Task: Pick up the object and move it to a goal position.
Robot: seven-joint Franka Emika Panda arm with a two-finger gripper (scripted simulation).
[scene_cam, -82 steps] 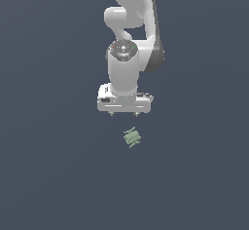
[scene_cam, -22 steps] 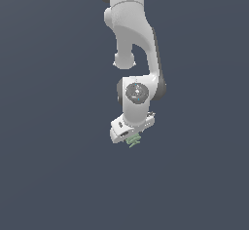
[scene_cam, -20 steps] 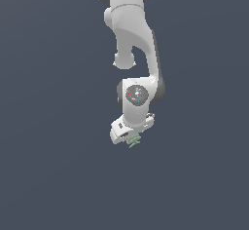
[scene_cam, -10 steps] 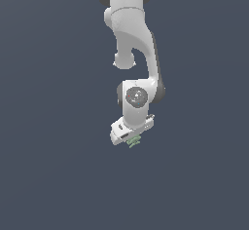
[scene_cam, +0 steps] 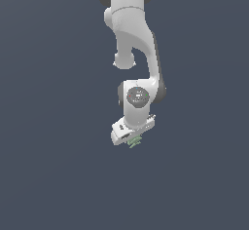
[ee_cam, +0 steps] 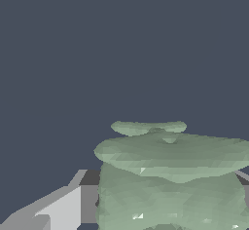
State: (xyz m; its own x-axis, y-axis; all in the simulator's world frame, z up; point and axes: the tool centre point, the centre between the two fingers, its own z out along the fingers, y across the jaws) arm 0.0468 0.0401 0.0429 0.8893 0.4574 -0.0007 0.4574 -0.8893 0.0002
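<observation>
Gripping pale green object (scene_cam: 134, 141) (ee_cam: 170, 185) between fingers, claw (scene_cam: 132, 137) closed around it.

Smooth white robot arm (scene_cam: 131, 24) with round fat joints, dark grey bands between parts, grey round cap with tiny red dots, blocky white end effector (scene_cam: 132, 135)

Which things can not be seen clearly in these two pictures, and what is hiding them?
- Exterior view: most of the green object is hidden behind the gripper; only a small jagged piece shows below it.
- Exterior view: the gripper's fingers are too small to tell whether they press the object.
- Wrist view: the object fills the lower right of the frame and is cut off by the picture's edge.
- Wrist view: only one finger shows clearly.
- No goal marker shows in either view.
</observation>
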